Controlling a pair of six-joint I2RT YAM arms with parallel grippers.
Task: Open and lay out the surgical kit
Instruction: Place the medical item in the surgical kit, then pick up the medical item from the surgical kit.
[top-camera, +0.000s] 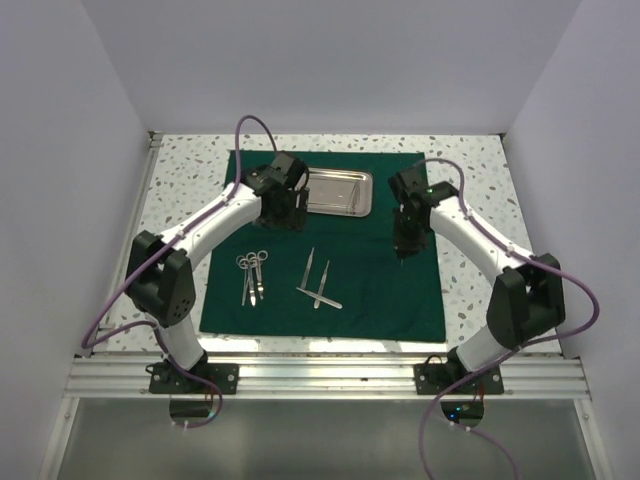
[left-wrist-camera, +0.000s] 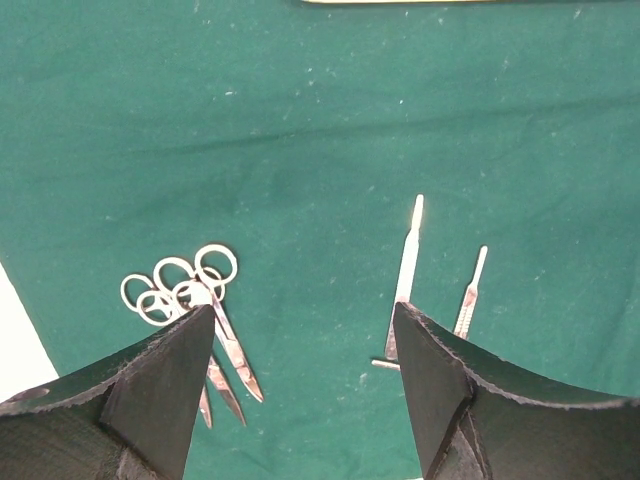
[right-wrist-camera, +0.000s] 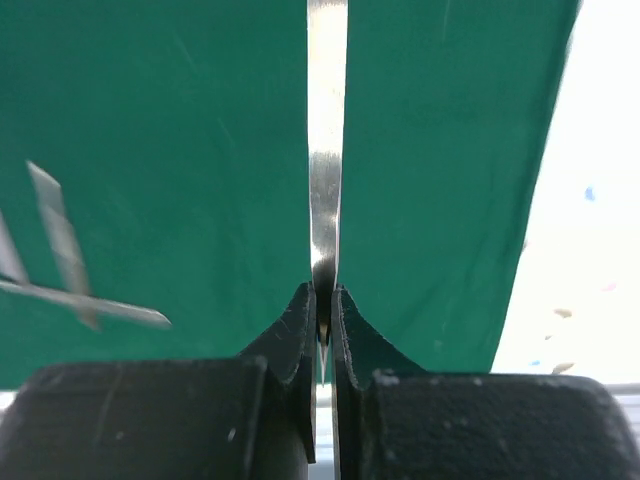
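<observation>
The dark green cloth (top-camera: 370, 285) lies spread flat. The steel tray (top-camera: 340, 192) sits at its back middle. A cluster of small scissors (top-camera: 252, 275) lies left of centre, and slim steel instruments (top-camera: 318, 282) lie crossed in the middle. My left gripper (top-camera: 285, 222) is open and empty above the cloth, just left of the tray. Its wrist view shows the gripper (left-wrist-camera: 302, 312) over the scissors (left-wrist-camera: 185, 290) and a slim instrument (left-wrist-camera: 408, 265). My right gripper (top-camera: 403, 250) is shut on a thin steel instrument (right-wrist-camera: 325, 150), which it holds over the cloth's right part (right-wrist-camera: 180, 150).
The speckled tabletop (top-camera: 185, 180) shows around the cloth, and in the right wrist view (right-wrist-camera: 590, 200) past the cloth's edge. White walls enclose three sides. A metal rail (top-camera: 320, 375) runs along the near edge.
</observation>
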